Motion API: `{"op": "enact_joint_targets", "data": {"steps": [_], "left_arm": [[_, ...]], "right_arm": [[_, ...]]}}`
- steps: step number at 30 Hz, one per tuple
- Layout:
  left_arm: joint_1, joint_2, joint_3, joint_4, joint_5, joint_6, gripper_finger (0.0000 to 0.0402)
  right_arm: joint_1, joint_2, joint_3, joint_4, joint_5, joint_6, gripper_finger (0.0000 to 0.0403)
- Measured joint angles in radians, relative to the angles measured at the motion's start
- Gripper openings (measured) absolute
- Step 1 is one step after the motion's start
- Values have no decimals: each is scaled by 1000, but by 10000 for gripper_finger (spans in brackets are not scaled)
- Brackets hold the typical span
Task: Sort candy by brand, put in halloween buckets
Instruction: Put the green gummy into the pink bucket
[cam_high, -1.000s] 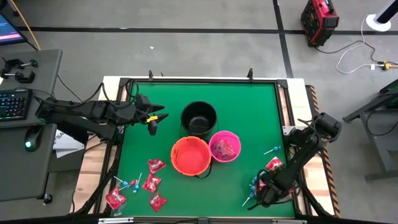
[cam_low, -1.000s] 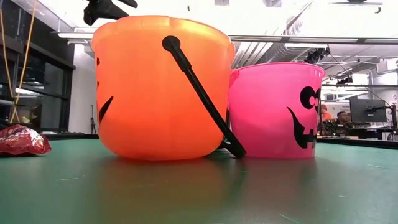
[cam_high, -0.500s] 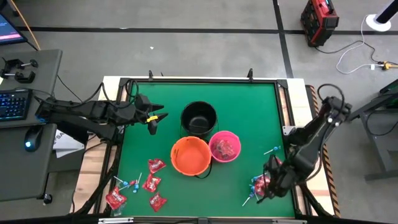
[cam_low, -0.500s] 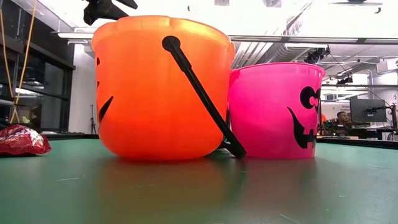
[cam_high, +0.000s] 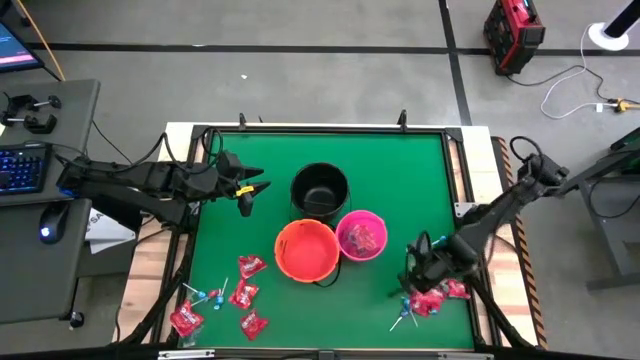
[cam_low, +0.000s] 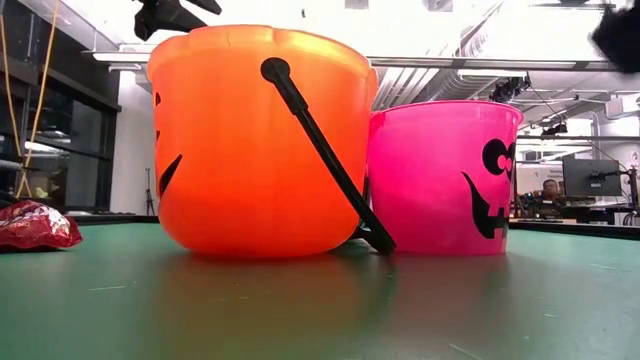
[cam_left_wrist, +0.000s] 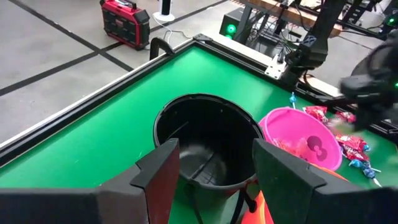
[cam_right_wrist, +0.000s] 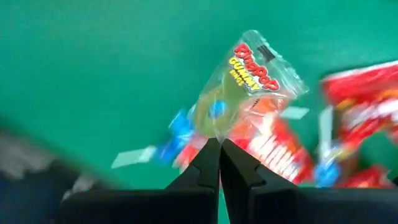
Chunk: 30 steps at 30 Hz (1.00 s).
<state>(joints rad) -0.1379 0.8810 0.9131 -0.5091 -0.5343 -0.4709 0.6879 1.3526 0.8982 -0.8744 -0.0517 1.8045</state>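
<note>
Black (cam_high: 320, 190), orange (cam_high: 305, 250) and pink (cam_high: 361, 235) buckets stand mid-table; the pink one holds red candy. Red packets and blue lollipops lie near left (cam_high: 240, 295) and near right (cam_high: 432, 300). My right gripper (cam_high: 415, 265) hangs above the right pile, right of the pink bucket, shut on a clear packet with red print (cam_right_wrist: 245, 87). My left gripper (cam_high: 245, 195) waits open, left of the black bucket (cam_left_wrist: 205, 140). My right gripper pinches the clear packet by one end (cam_right_wrist: 217, 132) between its two shut fingers. The fingers point down from above. The packet hangs past the fingertips, lifted clear of the candy pile (cam_right_wrist: 348, 118) and the green table.
The green table has a raised black frame (cam_high: 320, 128). The low view shows the orange bucket (cam_low: 255, 140) and the pink bucket (cam_low: 440, 175) side by side, with a red packet (cam_low: 35, 225) beside them. Bare green lies along the far side and between the buckets and the right pile.
My right gripper has risen from the near right corner and moved toward the pink bucket, tipping to point more steeply down. The candy pile stays on the table below it.
</note>
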Motion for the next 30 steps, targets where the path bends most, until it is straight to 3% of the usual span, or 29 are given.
{"op": "enact_joint_targets", "data": {"steps": [5, 11, 23, 30], "left_arm": [[0, 0, 0, 1, 0, 0, 195], [0, 0, 0, 2, 0, 1, 195], [0, 0, 0, 2, -1, 1, 195], [0, 0, 0, 2, -1, 1, 195]], "right_arm": [[-88, 0, -129, 8, 15, 75, 0], [-139, 0, -183, 63, -5, 4, 10], [-236, 0, -189, 45, -8, -150, 182], [-283, 11, -189, 77, -35, -190, 205]]}}
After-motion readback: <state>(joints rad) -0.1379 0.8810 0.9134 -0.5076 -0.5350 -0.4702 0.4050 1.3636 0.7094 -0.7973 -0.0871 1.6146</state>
